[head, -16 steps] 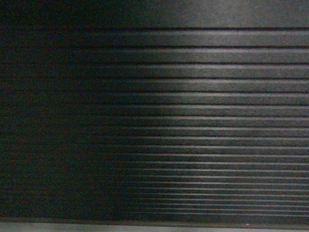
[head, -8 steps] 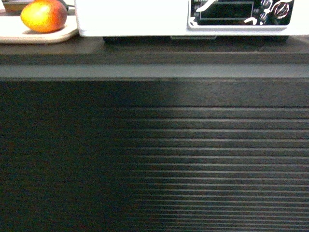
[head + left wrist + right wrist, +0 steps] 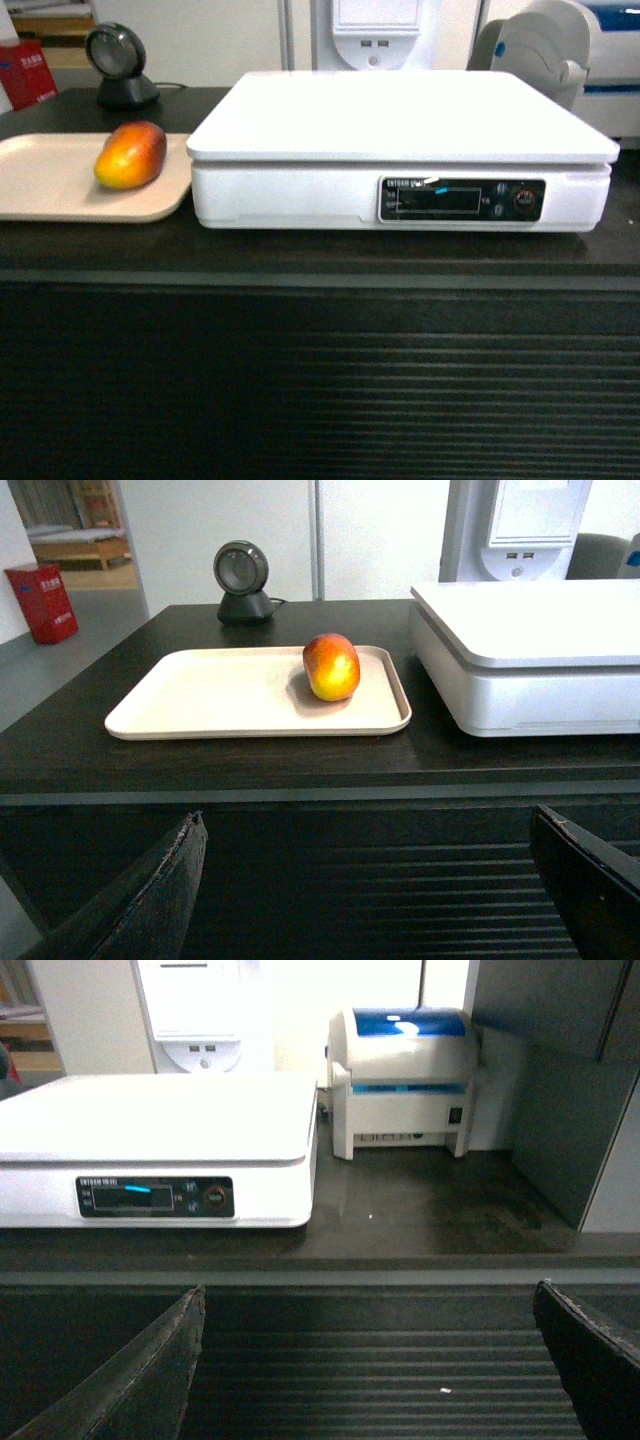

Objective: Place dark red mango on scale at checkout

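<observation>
mango: dark red mango [image 3: 331, 666] lies on the beige tray [image 3: 200, 695], near the tray's right edge, red end up and back, yellow-orange end toward the front.
long axis: in the head view it runs from near-left to far-right, tilted toward the scale [image 3: 400, 130].
tray vs scale: tray sits just left of the scale, both on the checkout counter [image 3: 300, 255].
direction from left pincer [image 3: 370, 880]: mango is ahead and above, slightly left of centre between the fingers.
left pincer state: spread wide, nothing held.
right pincer [image 3: 370, 1360]: also spread and empty; faces the scale's display [image 3: 155, 1197] and a printer [image 3: 405, 1080]; no mango in its view.
nearer arm: left, by judgement.
</observation>
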Available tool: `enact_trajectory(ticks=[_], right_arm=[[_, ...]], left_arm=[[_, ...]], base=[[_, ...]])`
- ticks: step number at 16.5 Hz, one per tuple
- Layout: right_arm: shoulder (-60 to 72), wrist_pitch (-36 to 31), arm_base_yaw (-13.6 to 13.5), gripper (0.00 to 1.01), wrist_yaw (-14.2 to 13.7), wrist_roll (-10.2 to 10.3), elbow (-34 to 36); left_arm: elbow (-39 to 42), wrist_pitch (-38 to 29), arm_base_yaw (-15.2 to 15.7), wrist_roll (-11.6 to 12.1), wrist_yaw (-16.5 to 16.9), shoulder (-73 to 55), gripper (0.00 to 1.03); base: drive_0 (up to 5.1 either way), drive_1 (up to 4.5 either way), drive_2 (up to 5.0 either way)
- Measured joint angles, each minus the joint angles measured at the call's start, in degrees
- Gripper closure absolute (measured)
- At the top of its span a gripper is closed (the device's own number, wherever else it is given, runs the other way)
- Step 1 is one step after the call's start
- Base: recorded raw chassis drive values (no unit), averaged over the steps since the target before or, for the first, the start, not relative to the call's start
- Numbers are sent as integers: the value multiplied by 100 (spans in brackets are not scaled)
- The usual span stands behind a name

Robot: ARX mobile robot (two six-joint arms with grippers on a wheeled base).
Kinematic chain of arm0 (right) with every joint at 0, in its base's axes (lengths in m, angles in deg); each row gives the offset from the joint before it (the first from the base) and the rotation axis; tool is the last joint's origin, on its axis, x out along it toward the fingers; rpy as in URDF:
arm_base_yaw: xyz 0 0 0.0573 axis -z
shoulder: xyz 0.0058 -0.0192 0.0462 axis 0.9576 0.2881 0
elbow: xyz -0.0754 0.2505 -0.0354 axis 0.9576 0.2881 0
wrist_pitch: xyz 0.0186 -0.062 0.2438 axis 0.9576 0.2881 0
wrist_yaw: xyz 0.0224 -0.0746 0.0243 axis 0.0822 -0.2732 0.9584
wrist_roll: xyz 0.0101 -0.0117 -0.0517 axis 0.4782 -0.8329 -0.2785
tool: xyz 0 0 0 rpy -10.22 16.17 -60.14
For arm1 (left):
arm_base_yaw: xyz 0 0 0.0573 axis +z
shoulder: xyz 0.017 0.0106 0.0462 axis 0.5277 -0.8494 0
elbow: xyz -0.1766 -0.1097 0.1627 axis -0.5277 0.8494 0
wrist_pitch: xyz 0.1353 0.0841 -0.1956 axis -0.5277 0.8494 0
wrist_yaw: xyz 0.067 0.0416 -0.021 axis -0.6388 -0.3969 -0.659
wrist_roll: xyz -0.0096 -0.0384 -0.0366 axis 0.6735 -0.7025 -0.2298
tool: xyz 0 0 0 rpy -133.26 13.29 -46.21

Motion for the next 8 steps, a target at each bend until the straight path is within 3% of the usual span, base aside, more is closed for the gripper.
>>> enact_trajectory(ticks=[8], right_arm=[[0, 2, 0, 3, 0, 2, 0]], left_arm=[[0, -20, 0, 0, -4, 0, 5]], base=[[0, 0, 0]])
